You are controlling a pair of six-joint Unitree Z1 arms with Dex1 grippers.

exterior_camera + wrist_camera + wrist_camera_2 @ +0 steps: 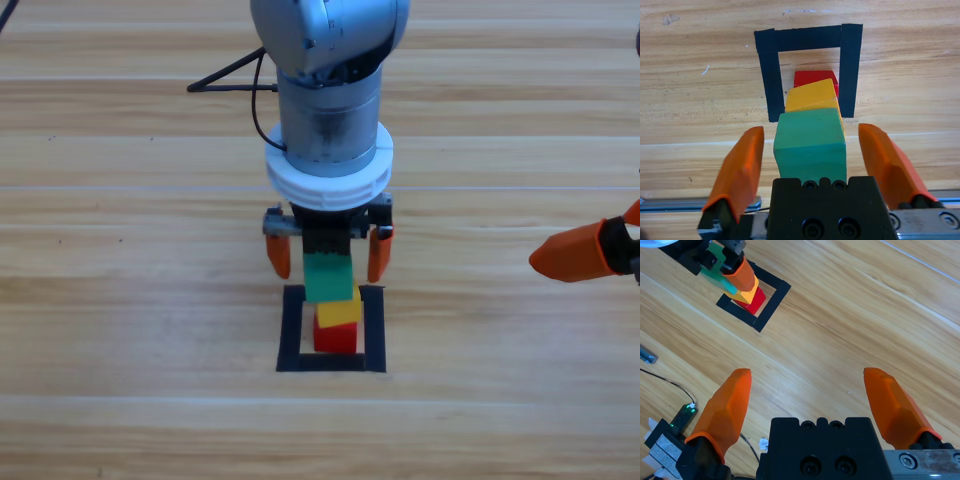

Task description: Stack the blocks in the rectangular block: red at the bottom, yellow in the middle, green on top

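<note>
Item 1, the rectangular block [289, 330]: you have a black tape outline on the wooden table [130, 300], bare wood showing inside it. Every place below is given from this outline.

Item 2, red [335, 338]: it sits on the wood inside the outline, at the bottom of the stack.

Item 3, yellow [340, 308]: it rests directly on red, also within the outline, turned a little out of line with the cube below.

Item 4, green [329, 278]: it is the top cube, resting on yellow above the outline. In the left wrist view you see green [810, 143] flanked by both orange jaws with a clear gap on each side.

Item 5, left gripper [329, 256]: it hangs over the outline's far edge, straddling green. Its jaws are spread and released, touching nothing.

Item 6, right gripper [580, 250]: it waits well apart from the outline, at the picture's right edge. In its own wrist view the right gripper [812, 390] has its jaws spread wide over bare wood, holding nothing.
</note>
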